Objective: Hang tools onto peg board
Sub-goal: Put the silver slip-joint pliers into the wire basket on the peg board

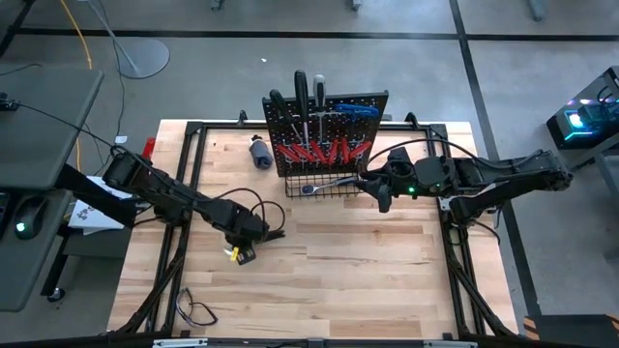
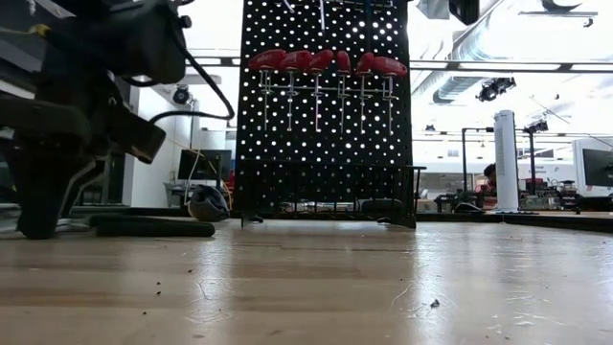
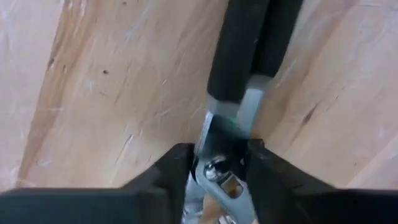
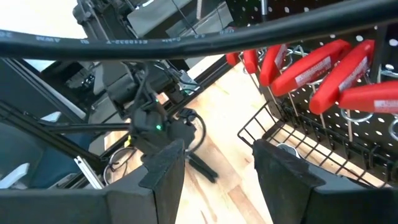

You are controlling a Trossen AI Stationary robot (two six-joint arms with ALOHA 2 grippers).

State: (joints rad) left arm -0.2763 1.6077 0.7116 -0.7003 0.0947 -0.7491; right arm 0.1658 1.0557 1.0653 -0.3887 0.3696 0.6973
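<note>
The pliers are being pinched at their metal joint by the left gripper on the table. The right gripper, fingers apart, is being held beside the peg board.

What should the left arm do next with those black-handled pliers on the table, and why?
Probably finish closing, then lift: the left gripper straddles the metal joint of the black-handled pliers, which lie flat on the table, away from the peg board.

Robotics lab or workshop, wooden bench on grey concrete floor, exposed ceiling ducts, monitors beyond the peg board
</note>
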